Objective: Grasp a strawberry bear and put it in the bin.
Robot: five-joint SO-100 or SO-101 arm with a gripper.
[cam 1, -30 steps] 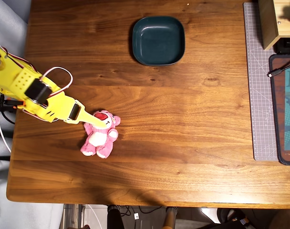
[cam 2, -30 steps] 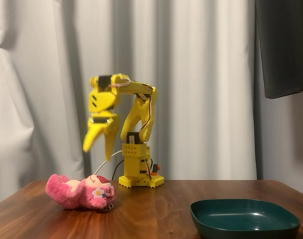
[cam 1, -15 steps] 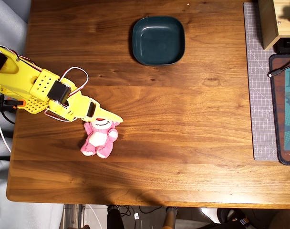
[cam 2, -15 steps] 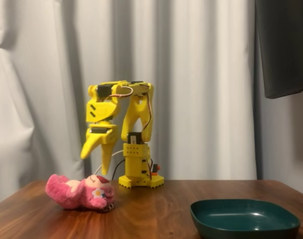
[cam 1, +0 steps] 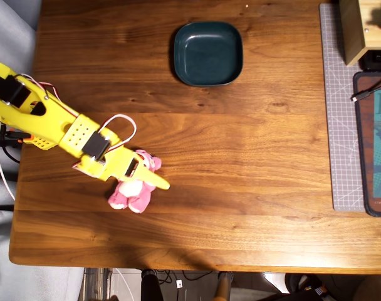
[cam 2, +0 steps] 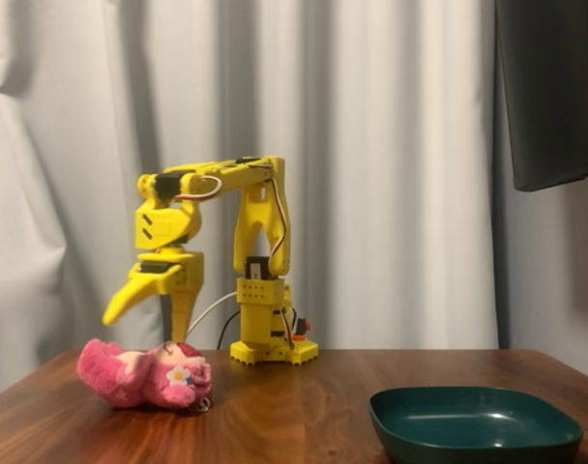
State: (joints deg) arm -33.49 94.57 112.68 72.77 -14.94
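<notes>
The pink strawberry bear (cam 1: pixel 132 194) lies on its back on the wooden table, left of centre in the overhead view, and at the left front in the fixed view (cam 2: pixel 144 375). My yellow gripper (cam 1: pixel 151 175) hovers right over the bear with its jaws spread and nothing between them. In the fixed view the gripper (cam 2: pixel 139 321) hangs a little above the bear, not touching it. The dark teal bin (cam 1: pixel 207 53) stands empty at the far middle of the table, well apart from the bear. It shows at the right front in the fixed view (cam 2: pixel 473 423).
A grey cutting mat (cam 1: pixel 338 106) runs along the right side of the table, with a wooden box (cam 1: pixel 360 28) and a dark mat (cam 1: pixel 373 144) on it. The arm's base (cam 2: pixel 273 338) stands at the table's edge, before a white curtain.
</notes>
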